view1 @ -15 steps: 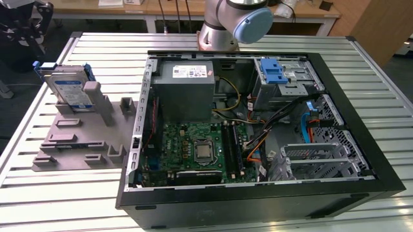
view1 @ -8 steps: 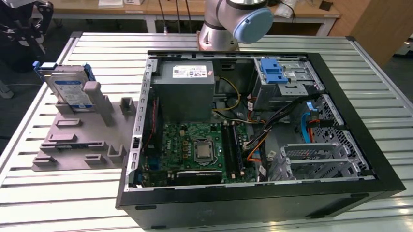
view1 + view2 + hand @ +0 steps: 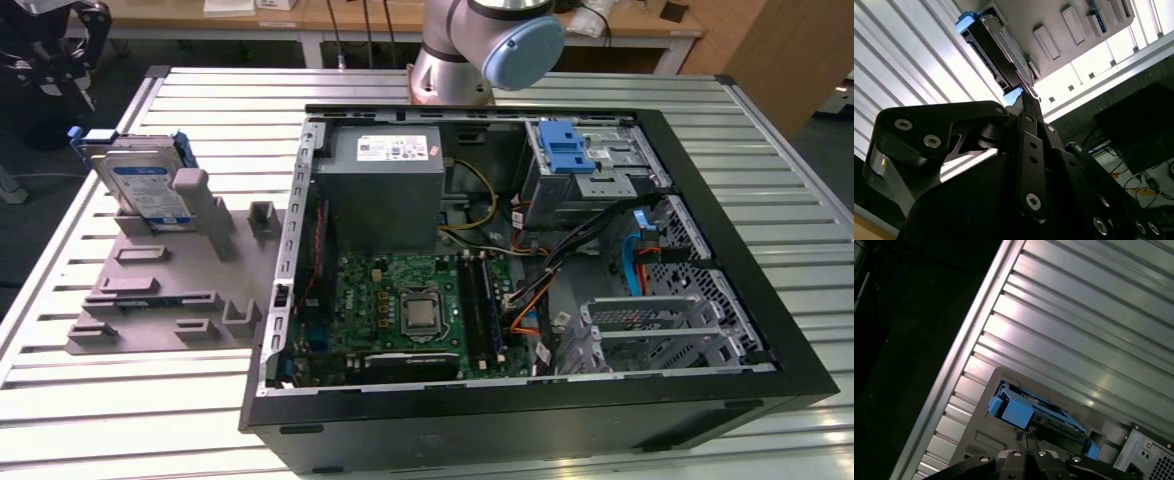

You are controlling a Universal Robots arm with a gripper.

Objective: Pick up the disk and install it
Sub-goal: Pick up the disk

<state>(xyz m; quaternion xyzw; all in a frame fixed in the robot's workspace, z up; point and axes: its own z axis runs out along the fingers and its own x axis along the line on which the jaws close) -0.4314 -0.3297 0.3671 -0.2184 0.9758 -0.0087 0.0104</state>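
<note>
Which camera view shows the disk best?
The exterior view: the disk stands on edge in the grey holder, its label face visible. Both wrist views catch its narrow edge and blue carrier frame, from close by.

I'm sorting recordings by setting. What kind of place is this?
Likely a robotics lab or test workshop: a robot arm stands at a slatted metal table, an opened computer case lies on it, and the disk stands in a grey fixture beside the case.

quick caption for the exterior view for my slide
The disk stands upright in a grey holder beside the open computer case on a slatted table.
</note>
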